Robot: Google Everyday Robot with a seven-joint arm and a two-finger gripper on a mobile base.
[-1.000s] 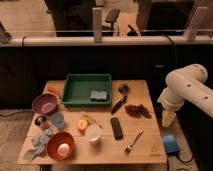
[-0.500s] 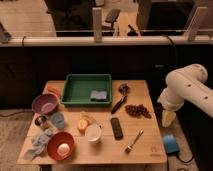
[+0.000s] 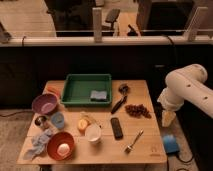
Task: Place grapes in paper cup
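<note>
The grapes (image 3: 138, 110), a small dark reddish-purple bunch, lie on the wooden table (image 3: 145, 90) right of centre. The paper cup (image 3: 93, 134), white with a pale inside, stands upright near the front middle, left of the black remote (image 3: 116, 128). My gripper (image 3: 168, 119) hangs at the end of the white arm (image 3: 186, 90), off the table's right edge, to the right of the grapes and apart from them.
A green tray (image 3: 86, 89) with a blue-grey sponge (image 3: 98, 95) sits at the back. A purple bowl (image 3: 44, 104), red bowl (image 3: 60, 145), light-blue cup (image 3: 57, 120), orange fruit (image 3: 82, 125), fork (image 3: 133, 141), black brush (image 3: 121, 96) and grey cloth (image 3: 38, 142) also lie on the table.
</note>
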